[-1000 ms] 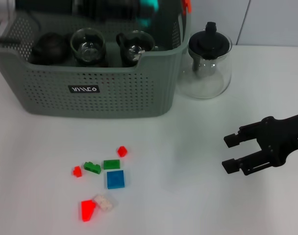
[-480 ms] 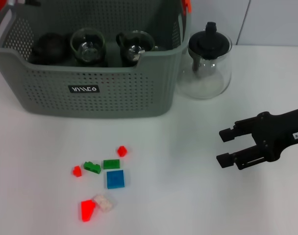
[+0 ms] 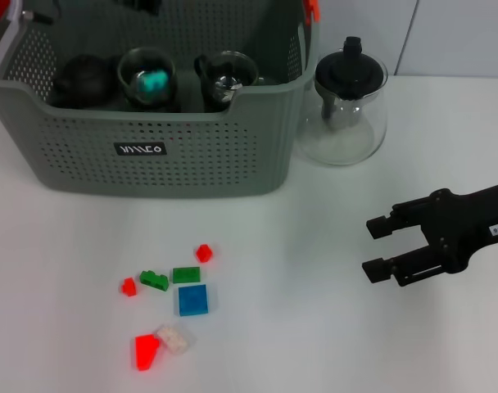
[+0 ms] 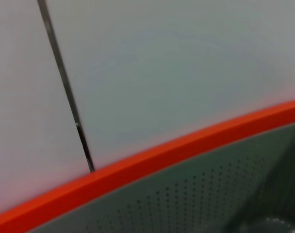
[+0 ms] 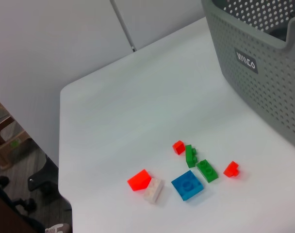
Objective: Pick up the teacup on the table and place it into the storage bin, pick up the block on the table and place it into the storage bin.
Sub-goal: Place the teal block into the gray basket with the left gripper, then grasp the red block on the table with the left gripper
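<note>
The storage bin (image 3: 159, 155) stands at the back left, and its wall fills one corner (image 5: 264, 63) of the right wrist view. Inside it are two glass teacups (image 3: 147, 78) (image 3: 226, 75); the left one holds a teal block (image 3: 153, 82). On the table in front lie several small blocks, among them a blue one (image 3: 193, 300) (image 5: 188, 185), a green one (image 3: 186, 274) and a red one (image 3: 203, 253). My right gripper (image 3: 380, 247) hovers open and empty over the table at the right. Only a dark sliver of my left arm (image 3: 138, 4) shows above the bin.
A glass teapot (image 3: 350, 106) with a black lid stands just right of the bin. A dark round object (image 3: 81, 78) sits in the bin's left end. The left wrist view shows the bin's orange rim (image 4: 138, 162) and a wall behind. The table edge (image 5: 65, 160) drops to the floor.
My left arm has moved down, and a teal block now lies in the left glass teacup. My right gripper shifted slightly left, then stayed still.
</note>
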Available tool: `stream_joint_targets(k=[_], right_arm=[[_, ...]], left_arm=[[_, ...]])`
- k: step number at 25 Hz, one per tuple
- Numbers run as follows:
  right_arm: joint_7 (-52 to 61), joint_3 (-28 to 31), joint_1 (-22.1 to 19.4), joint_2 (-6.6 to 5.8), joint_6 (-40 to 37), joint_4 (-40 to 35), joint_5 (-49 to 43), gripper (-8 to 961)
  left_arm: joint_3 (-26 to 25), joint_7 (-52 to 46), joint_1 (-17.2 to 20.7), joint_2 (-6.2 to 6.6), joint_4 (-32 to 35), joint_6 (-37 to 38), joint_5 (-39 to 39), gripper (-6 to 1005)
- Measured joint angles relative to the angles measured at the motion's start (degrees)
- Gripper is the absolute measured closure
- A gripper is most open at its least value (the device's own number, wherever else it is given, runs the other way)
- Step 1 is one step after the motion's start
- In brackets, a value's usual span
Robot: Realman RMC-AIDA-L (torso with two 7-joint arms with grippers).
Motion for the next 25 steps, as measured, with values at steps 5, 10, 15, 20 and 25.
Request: stream_joint_targets(k=[5, 10, 15, 20, 25], right_arm=[[-0.23, 0.06, -0.03, 0.0, 0.2, 0.0, -0.01, 131], [-0.66, 0.08, -0.06, 0.0, 0.4, 0.0, -0.02, 132], [-0.51, 0.24, -0.11, -0.07, 0.5, 0.0, -0.07, 131], [-0.21, 0.3, -0.12, -0.08, 0.6, 0.4, -0.08, 132], [-0.12, 0.42, -0.07, -0.09, 0.65, 1.47, -0.07, 132]], left_arm=[[0.29, 0.15, 1.44, -0.69, 3.43, 2.73, 0.13, 393], [0.02, 2.32, 5.42, -2.59, 15.25, 10.66, -4.46, 260], [-1.79, 12.17, 13.44, -4.19, 33.62, 29.35, -24.52, 152], [-6.71, 21.99, 19.83, -4.47, 40.74, 47.31, -41.43, 158], [-4.1, 26.66, 26.58, -5.21, 41.07, 52.79, -38.71, 168]])
